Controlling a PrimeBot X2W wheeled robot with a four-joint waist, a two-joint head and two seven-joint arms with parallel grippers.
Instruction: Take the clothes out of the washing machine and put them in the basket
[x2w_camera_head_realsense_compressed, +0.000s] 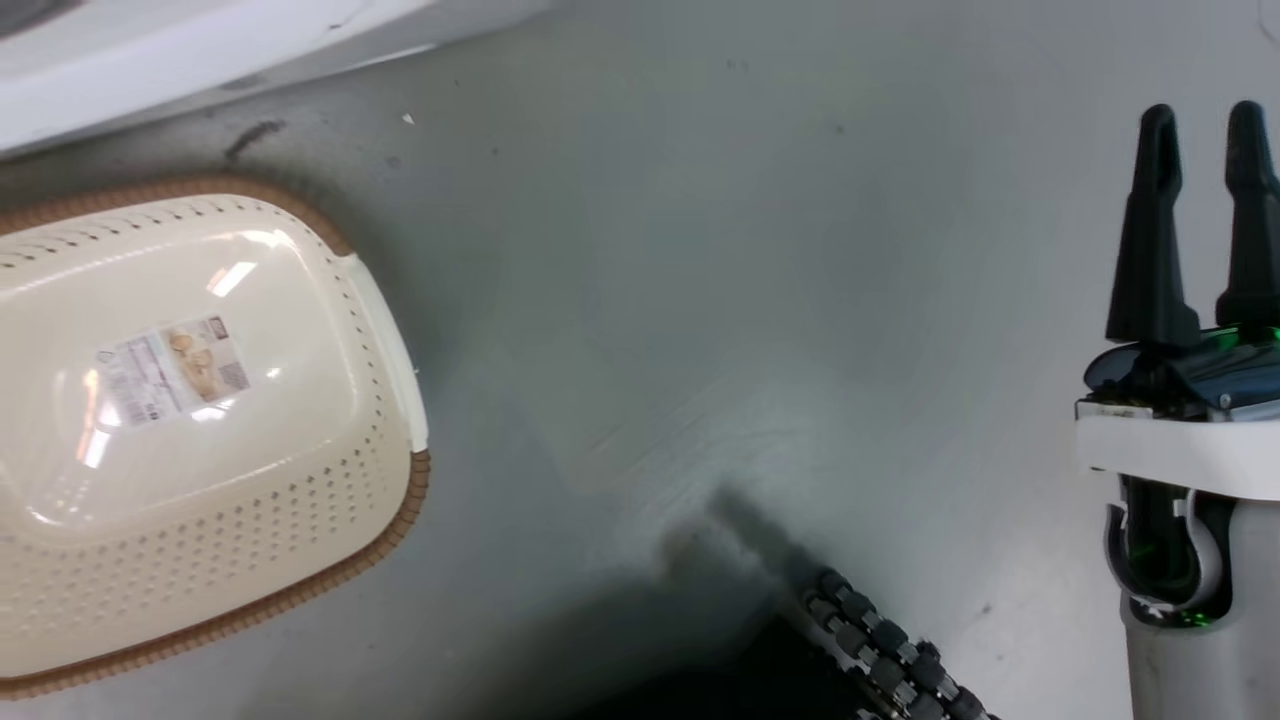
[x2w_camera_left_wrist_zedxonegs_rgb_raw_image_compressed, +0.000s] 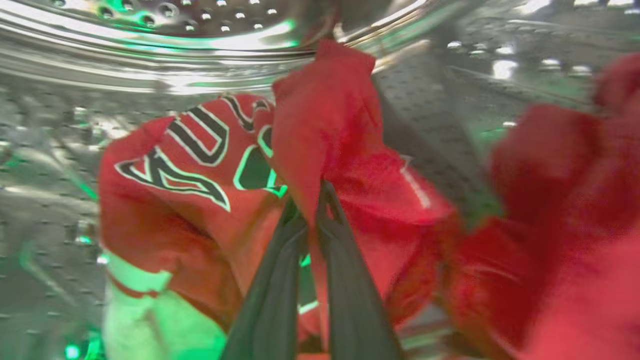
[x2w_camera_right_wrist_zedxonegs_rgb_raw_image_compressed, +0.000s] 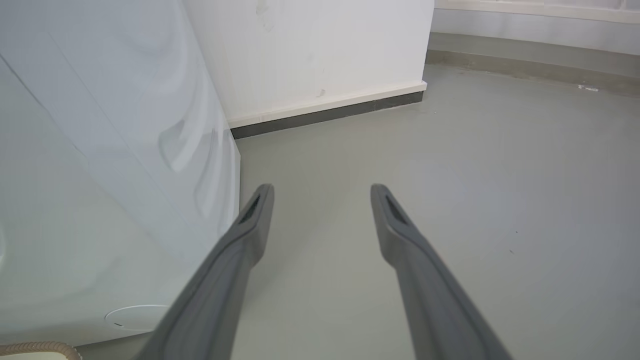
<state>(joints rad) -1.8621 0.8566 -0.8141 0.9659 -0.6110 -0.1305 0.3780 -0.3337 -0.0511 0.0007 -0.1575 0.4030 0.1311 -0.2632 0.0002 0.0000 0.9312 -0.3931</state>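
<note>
Pinching blurred clothes (x2w_camera_left_wrist_zedxonegs_rgb_raw_image_compressed: 327, 120) in left claw (x2w_camera_left_wrist_zedxonegs_rgb_raw_image_compressed: 310, 198) | right claw (x2w_camera_right_wrist_zedxonegs_rgb_raw_image_compressed: 321, 193) spread, empty | basket (x2w_camera_head_realsense_compressed: 398, 522) cut off left

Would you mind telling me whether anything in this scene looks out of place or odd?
Nothing serious stands out. A dark scuff marks the grey floor between the basket and the washing machine, with a small white speck lying nearby.

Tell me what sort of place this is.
Probably a laundry area: a perforated steel drum holding red clothes, a cream laundry basket on the grey floor, and a white washing machine beside a white wall.
</note>
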